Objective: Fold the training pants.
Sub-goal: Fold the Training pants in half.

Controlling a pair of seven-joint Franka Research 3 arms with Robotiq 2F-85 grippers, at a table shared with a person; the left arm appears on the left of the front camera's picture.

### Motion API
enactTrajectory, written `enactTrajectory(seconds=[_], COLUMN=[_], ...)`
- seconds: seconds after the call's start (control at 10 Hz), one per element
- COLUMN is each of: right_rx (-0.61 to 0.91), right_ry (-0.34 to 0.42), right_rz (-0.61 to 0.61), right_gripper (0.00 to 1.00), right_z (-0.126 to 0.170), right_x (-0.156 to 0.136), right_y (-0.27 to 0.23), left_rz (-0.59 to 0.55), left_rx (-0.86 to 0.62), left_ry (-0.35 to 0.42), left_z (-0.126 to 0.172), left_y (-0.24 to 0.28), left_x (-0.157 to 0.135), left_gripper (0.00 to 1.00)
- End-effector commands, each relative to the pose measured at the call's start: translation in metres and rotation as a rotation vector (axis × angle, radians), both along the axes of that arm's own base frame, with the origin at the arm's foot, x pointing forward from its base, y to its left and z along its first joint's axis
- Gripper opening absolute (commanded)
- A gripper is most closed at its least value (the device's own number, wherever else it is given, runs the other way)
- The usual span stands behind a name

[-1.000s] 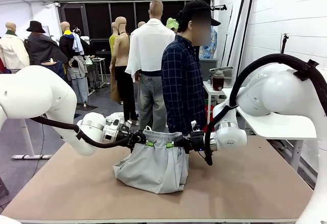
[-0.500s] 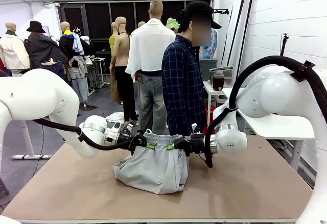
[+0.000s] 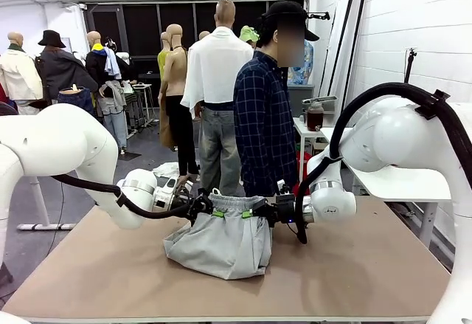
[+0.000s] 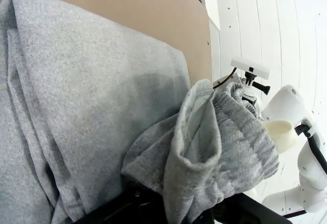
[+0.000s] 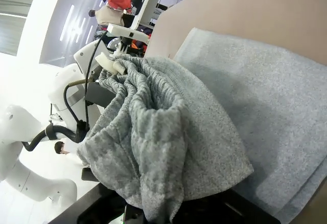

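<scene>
At mid-table (image 3: 354, 265), the training pants (image 3: 221, 246) lay in a bunched heap, waistband lifted between the left gripper (image 3: 209, 211) and right gripper (image 3: 258, 211), each clenched on a waistband corner. Mid-fold, apparently; next, lay the waistband over smoothly. A person (image 3: 264, 117) stood just behind.

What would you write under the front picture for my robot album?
Two robot arms lower the grey training pants' waistband, left tool and right tool shut on it, above the table.
</scene>
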State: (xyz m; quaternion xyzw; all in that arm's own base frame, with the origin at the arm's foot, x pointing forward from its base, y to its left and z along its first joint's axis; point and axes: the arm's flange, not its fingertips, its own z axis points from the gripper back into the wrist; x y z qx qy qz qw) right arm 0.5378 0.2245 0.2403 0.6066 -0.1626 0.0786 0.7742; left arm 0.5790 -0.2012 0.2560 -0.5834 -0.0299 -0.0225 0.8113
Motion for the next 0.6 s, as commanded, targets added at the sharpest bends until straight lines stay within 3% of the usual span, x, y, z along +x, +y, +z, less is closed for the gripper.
enactTrajectory(seconds=[0.0,0.3,0.5], right_rx=[-0.016,-0.012,-0.016], right_ry=[0.031,0.038,0.051], right_rz=[-0.073,-0.077,-0.085], right_gripper=[0.00,0.00,0.40], right_z=[-0.0058,-0.0064,-0.0053], right_x=[0.0130,0.0139,0.0133], right_y=[-0.0052,-0.0081,-0.0099], left_rz=[0.035,0.036,0.035], left_rx=[0.045,0.033,0.027], left_ry=[0.025,0.032,0.038], left_z=[-0.0032,-0.0022,-0.0014], left_y=[0.0104,0.0111,0.0117], left_x=[0.0125,0.0129,0.0121], left_gripper=[0.00,0.00,0.39])
